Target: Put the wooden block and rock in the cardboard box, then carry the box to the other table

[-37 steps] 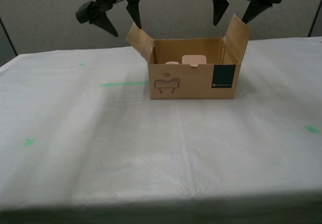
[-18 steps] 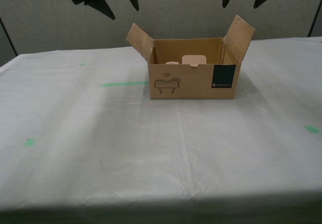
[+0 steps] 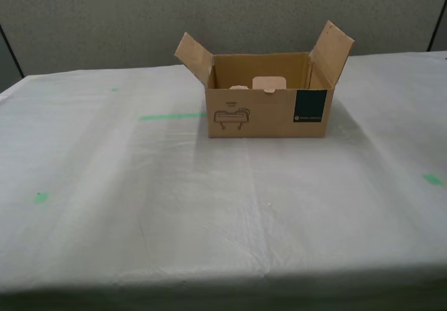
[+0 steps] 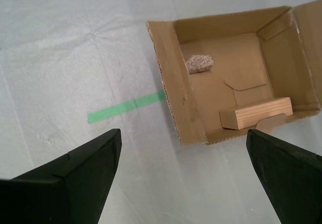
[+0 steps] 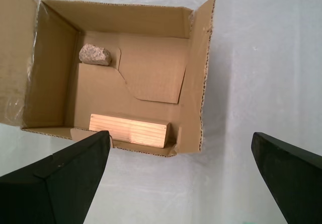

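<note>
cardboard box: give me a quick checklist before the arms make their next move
1. Wooden block inside the cardboard box: ok.
2. Rock inside the box: ok.
3. Box resting on the white-cloth table with green tape marks: ok.
4. My first pincer open, empty, above the box: ok.
5. My second pincer open, empty, clear of the flaps: ok.
6. Box upright, side flaps raised: ok.

office or lab test area, grey fabric partition wall (image 3: 244, 10), cloth-covered table (image 3: 209, 206) w/ green tape marks (image 3: 171, 117)
</note>
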Available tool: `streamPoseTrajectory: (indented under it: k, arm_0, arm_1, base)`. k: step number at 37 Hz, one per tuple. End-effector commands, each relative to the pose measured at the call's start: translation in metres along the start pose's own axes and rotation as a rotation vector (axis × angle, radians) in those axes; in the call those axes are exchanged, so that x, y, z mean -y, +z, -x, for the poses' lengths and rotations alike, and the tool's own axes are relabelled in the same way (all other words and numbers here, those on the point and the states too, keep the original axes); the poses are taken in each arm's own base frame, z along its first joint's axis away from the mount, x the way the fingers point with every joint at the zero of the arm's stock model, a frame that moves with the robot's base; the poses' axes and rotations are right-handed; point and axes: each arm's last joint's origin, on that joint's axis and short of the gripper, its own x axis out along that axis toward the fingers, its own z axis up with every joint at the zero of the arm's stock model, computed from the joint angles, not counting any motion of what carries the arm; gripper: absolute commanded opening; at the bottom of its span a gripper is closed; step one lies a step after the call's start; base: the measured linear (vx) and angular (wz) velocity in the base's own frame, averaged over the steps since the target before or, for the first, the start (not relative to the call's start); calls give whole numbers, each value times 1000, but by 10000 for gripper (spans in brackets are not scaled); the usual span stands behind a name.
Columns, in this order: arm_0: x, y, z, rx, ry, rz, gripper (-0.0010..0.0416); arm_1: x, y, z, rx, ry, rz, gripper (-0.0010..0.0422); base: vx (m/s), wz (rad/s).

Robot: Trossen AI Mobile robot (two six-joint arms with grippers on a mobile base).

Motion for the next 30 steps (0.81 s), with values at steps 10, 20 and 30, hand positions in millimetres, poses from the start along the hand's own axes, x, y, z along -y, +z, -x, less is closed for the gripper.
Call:
streamPoseTrajectory:
  k: [10,20,30]
  arm_0:
    - [1,-17,38,-9,-8,-6,393]
    - [0,-31,63,-6,0,-86,393]
    - [-1,-43,79,-23,3,-91,395]
  arm_1:
    - [-1,-30,29,17,2,-3,339]
    - [-9,-72,37,31,50,22,339]
    - [-14,-113,50,63,37,43,339]
  base:
    - [0,0]
    - [0,0]
    - [0,0]
